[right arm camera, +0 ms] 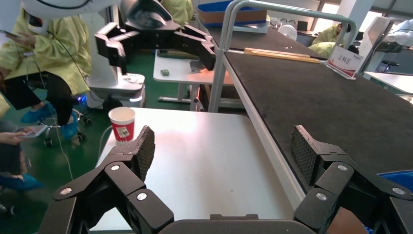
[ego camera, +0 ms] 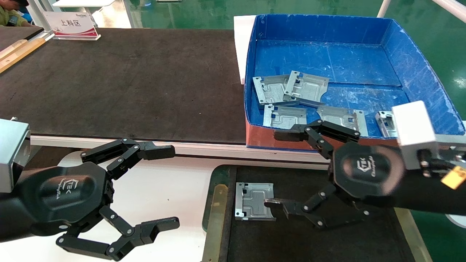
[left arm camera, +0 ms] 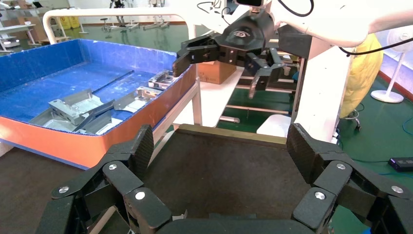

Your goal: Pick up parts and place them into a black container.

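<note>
One silver-grey part [ego camera: 251,201] lies flat at the left end of the black container [ego camera: 291,240], beside its brass strip [ego camera: 214,218]. Several more parts [ego camera: 291,89] lie in the blue box; they also show in the left wrist view [left arm camera: 78,109]. My right gripper [ego camera: 276,168] is open and empty, hovering over the container, with one fingertip [ego camera: 272,202] over the part's right edge. My left gripper [ego camera: 173,185] is open and empty above the white table, left of the container. In the left wrist view the left gripper [left arm camera: 221,151] faces the container floor [left arm camera: 219,180].
The deep blue box [ego camera: 418,72] with a red-brown front stands behind the container. A long black mat-covered table [ego camera: 127,83] runs to its left, with a sign [ego camera: 71,23] at the far end. A paper cup [right arm camera: 122,124] stands on the white table [right arm camera: 204,161].
</note>
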### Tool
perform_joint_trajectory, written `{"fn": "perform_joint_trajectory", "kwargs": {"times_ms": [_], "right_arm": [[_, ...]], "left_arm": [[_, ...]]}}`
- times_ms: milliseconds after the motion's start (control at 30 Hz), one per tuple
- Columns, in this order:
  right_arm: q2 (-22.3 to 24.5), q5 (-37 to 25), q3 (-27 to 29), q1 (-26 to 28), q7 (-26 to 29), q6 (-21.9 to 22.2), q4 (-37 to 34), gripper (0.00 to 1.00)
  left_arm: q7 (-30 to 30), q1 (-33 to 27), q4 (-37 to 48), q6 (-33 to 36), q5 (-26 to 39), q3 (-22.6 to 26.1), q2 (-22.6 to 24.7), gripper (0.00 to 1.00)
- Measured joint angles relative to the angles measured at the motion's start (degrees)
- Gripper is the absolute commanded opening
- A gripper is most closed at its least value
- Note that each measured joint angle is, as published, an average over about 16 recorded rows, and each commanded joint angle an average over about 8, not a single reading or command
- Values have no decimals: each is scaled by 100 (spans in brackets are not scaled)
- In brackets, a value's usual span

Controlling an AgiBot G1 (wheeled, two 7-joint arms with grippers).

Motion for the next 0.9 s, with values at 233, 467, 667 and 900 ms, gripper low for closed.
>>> {"fn": "perform_joint_trajectory", "kwargs": {"times_ms": [233, 467, 667, 900], "right_arm": [[199, 119, 334, -406, 323, 68, 506, 100], [376, 226, 632, -768, 603, 127, 957, 100], [470, 285, 789, -958, 738, 159, 1191, 100], [496, 308, 833, -1009, 768, 170, 1253, 100]], "left_arm": [[0, 0, 0, 0, 0, 0, 0, 100], [0, 0, 0, 0, 0, 0, 0, 100], [0, 1, 1, -1, -1, 0, -1, 100], [1, 1, 1, -2, -1, -1, -1, 100]]}}
